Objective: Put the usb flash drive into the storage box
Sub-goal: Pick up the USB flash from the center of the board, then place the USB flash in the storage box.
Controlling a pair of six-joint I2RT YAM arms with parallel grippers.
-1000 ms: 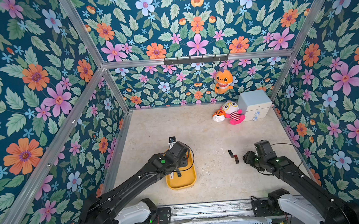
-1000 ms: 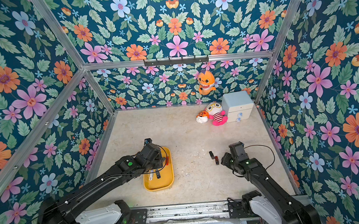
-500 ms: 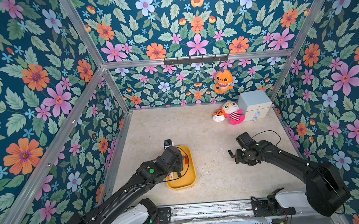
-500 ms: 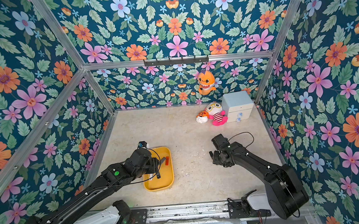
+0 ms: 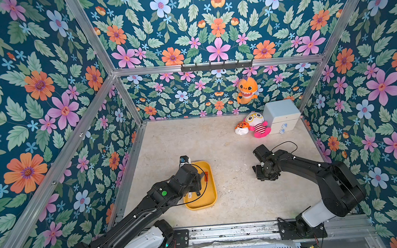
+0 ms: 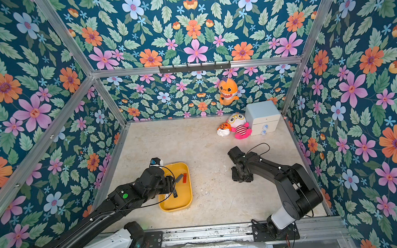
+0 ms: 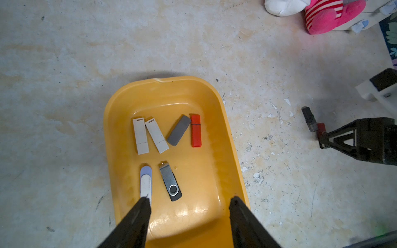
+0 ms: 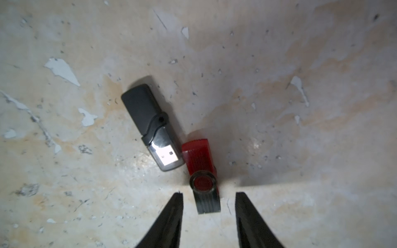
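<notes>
**Right gripper (image 8: pixel 209 193) straddles the red drive (image 8: pixel 198 158)**

It's low over the table (image 8: pixel 300 64), jaws apart either side of the drive's black end, gaps showing on both sides. The drive lies flat, well right of the box (image 7: pixel 120 103), a black drive (image 8: pixel 148 120) just beside it. Left gripper (image 7: pixel 189 199) hovers over the box, jaws apart and empty; six drives (image 7: pixel 178 131) lie inside.

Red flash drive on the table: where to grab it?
Pinch the red flash drive by its black end, across the long sides, from above. It lies flat; the right end effector straddles that end; the black drive crowds the red end.
</notes>
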